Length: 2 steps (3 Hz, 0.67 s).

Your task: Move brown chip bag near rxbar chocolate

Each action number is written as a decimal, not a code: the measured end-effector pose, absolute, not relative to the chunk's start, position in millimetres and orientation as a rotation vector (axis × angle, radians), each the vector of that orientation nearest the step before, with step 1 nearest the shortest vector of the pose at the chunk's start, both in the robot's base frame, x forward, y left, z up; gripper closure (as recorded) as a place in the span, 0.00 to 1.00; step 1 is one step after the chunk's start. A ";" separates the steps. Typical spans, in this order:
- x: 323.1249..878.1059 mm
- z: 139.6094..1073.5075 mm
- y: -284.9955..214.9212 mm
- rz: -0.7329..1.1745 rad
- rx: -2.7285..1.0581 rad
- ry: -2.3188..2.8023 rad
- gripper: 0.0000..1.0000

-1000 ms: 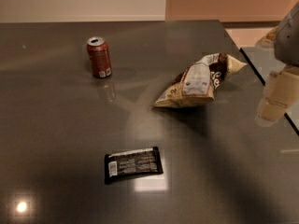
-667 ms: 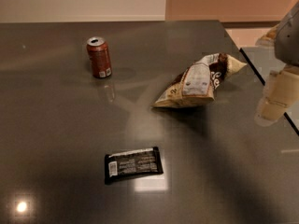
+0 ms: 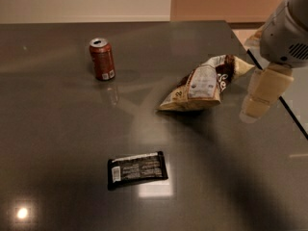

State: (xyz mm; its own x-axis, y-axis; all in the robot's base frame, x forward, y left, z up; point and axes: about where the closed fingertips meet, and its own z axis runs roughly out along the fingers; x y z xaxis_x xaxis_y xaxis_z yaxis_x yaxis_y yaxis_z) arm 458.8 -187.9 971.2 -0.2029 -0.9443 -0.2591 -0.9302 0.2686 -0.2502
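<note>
The brown chip bag (image 3: pixel 204 83) lies crumpled on the dark table (image 3: pixel 57 143), right of centre, its white label panel facing up. The rxbar chocolate (image 3: pixel 137 169) is a small flat black wrapper with a white barcode patch, lying nearer the front, below and left of the bag. My gripper (image 3: pixel 262 94) hangs above the table at the right, just right of the bag and apart from it, below the grey wrist housing (image 3: pixel 286 30). It holds nothing that I can see.
A red soda can (image 3: pixel 102 58) stands upright at the back left. The table's right edge (image 3: pixel 284 107) runs diagonally just behind the gripper. A bright light reflection (image 3: pixel 21 212) shows at the front left.
</note>
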 end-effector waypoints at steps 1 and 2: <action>476.6 957.4 -164.4 -0.029 -1.640 2.232 0.00; 483.7 948.9 -149.5 -0.007 -1.545 2.289 0.00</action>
State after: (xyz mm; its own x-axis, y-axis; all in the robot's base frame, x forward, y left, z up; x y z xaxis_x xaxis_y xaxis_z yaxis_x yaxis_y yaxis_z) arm 483.7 -149.5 948.9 -0.3251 -0.8953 -0.3047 -0.8933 0.3965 -0.2119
